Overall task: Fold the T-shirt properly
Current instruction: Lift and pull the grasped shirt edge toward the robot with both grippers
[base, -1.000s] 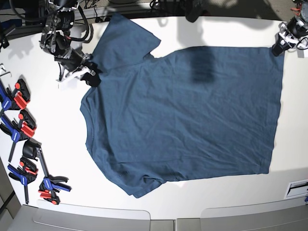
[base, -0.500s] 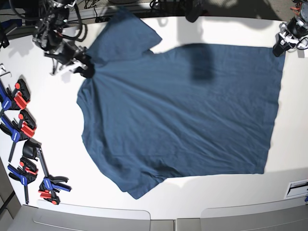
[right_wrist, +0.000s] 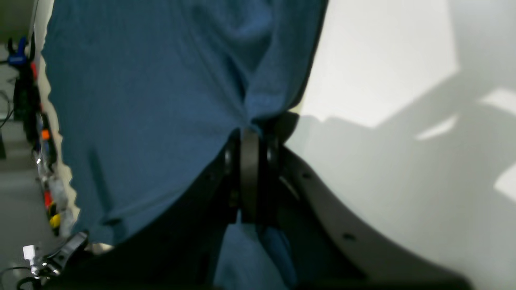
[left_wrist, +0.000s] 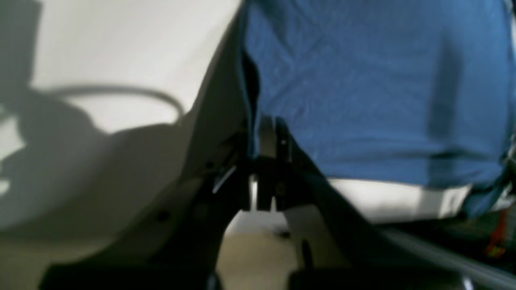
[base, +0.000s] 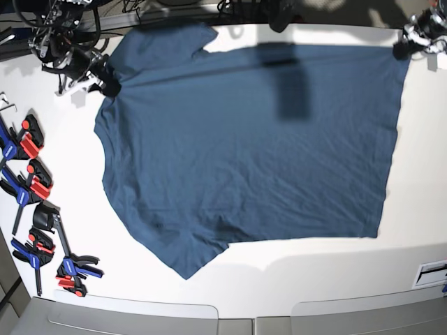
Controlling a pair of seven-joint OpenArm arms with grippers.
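The dark teal-blue T-shirt (base: pixel 251 146) lies spread over the white table, its far edge lifted and pulled taut. At the far left, my right gripper (base: pixel 106 82) is shut on the T-shirt's shoulder beside the sleeve; in the right wrist view the T-shirt (right_wrist: pixel 153 92) bunches into the closed right gripper (right_wrist: pixel 250 139). At the far right corner my left gripper (base: pixel 406 47) is shut on the hem corner; the left wrist view shows the T-shirt (left_wrist: pixel 371 80) pinched in the left gripper (left_wrist: pixel 268 135).
Several red, blue and black clamps (base: pixel 31 188) lie along the table's left edge. Cables and dark gear crowd the far edge behind the table (base: pixel 328 272). A white label (base: pixel 429 273) sits at the front right corner.
Both grippers have moved toward the far edge, dragging the T-shirt with them. The right gripper also went left. The cloth is stretched flatter and the upper sleeve now reaches the table's far edge.
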